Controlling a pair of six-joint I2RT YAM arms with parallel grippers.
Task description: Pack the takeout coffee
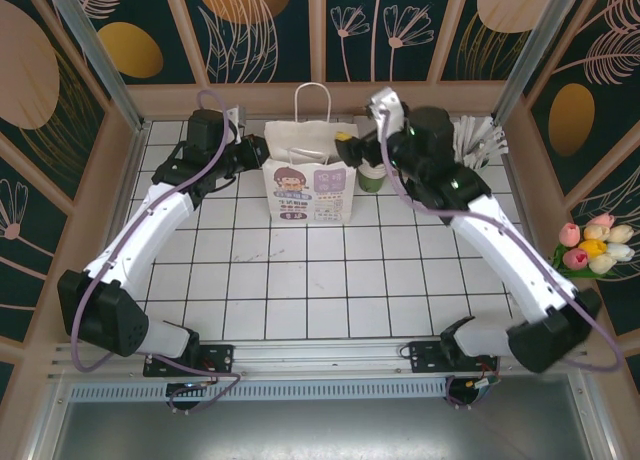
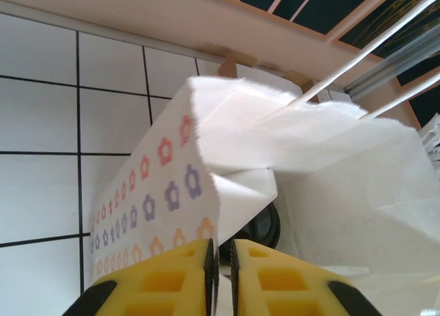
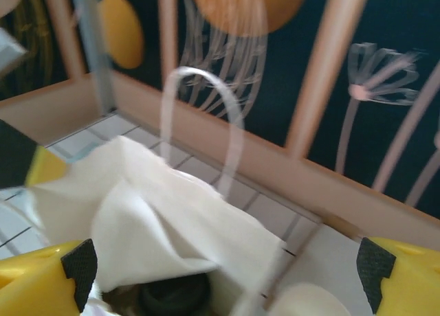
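The right gripper (image 3: 223, 280) hangs with its fingers spread wide over the open mouth of the white paper bag (image 1: 308, 185). Its wrist is nearly level and its arm is stretched toward the rear edge of the table (image 1: 330, 280). Straight below it, inside the bag, sits what I take for the takeout coffee (image 3: 175, 297). Its round black lid faces up, so it seems to stand upright, though folded paper hides its wall. The right arm is nearer. The left gripper (image 2: 220, 271) is slightly open and opening at the bag's left rim. A green cup (image 1: 370, 177) stands just beside the bag's right side.
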